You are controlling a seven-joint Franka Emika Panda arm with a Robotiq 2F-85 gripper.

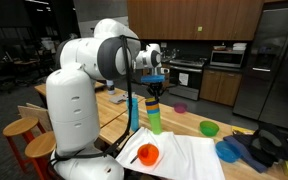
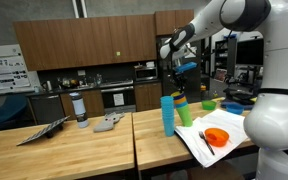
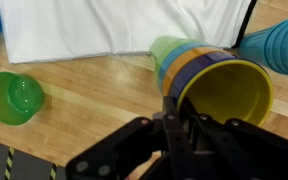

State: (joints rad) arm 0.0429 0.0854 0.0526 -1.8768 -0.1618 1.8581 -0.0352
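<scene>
My gripper [image 3: 177,108] is shut on the rim of a yellow cup [image 3: 229,92], one finger inside the mouth and one outside. The yellow cup is nested in a dark blue, an orange, a light blue and a green cup [image 3: 169,50] beneath it. In both exterior views the gripper [image 1: 154,84] [image 2: 180,84] hangs straight down over this short stack [image 1: 154,115] [image 2: 183,110] on the wooden table. A tall stack of blue cups [image 1: 134,112] [image 2: 168,115] [image 3: 279,45] stands right beside it. The yellow cup is not lifted out of the others.
A white cloth [image 1: 184,155] [image 3: 124,25] lies on the table with an orange bowl [image 1: 147,153] [image 2: 215,137] on it. A loose green bowl [image 3: 14,97] [image 1: 209,128], a purple bowl [image 1: 181,108] and a blue bowl [image 1: 229,150] sit nearby. A flask [image 2: 80,108] stands farther along.
</scene>
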